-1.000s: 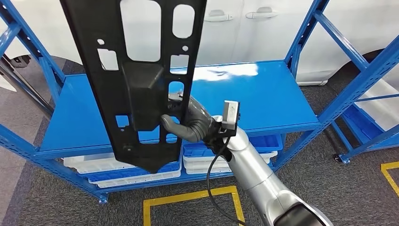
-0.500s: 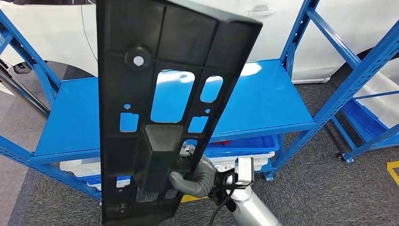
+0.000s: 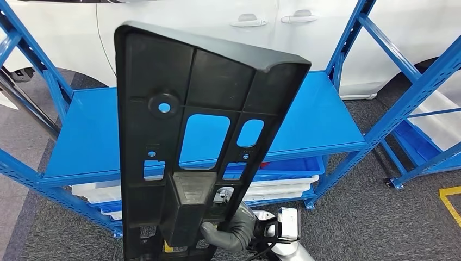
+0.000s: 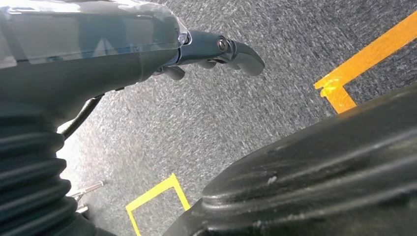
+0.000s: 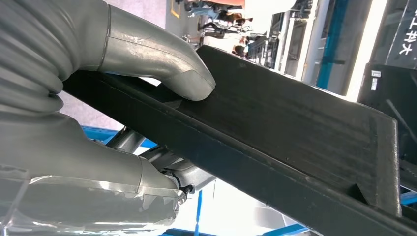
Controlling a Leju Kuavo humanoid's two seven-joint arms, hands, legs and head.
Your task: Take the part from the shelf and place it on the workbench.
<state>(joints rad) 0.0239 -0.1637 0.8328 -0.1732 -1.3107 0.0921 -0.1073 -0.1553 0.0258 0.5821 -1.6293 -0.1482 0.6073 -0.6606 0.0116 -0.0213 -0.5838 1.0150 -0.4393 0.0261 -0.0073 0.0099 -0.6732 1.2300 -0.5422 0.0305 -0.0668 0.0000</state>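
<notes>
The part is a long black plastic panel (image 3: 201,141) with several cut-outs, standing nearly upright close in front of me and clear of the blue shelf (image 3: 321,114) behind it. My right hand (image 3: 231,231) grips it near its lower end, low in the head view. In the right wrist view the thumb (image 5: 192,78) presses on the panel's ribbed face (image 5: 305,132), with the other fingers underneath. My left hand (image 4: 216,49) hangs over grey carpet, fingers loosely extended and holding nothing. The panel hides the middle of the shelf.
White and blue bins (image 3: 288,182) sit under the shelf board. A white car (image 3: 261,27) stands behind the shelf. A second blue rack (image 3: 429,70) stands at the right. Yellow tape (image 3: 451,198) marks the grey carpet, as does a yellow tape corner (image 4: 339,86).
My right hand has drawn the panel down and closer to me. Its top edge has come into the picture, and the hand has sunk to the bottom edge.
</notes>
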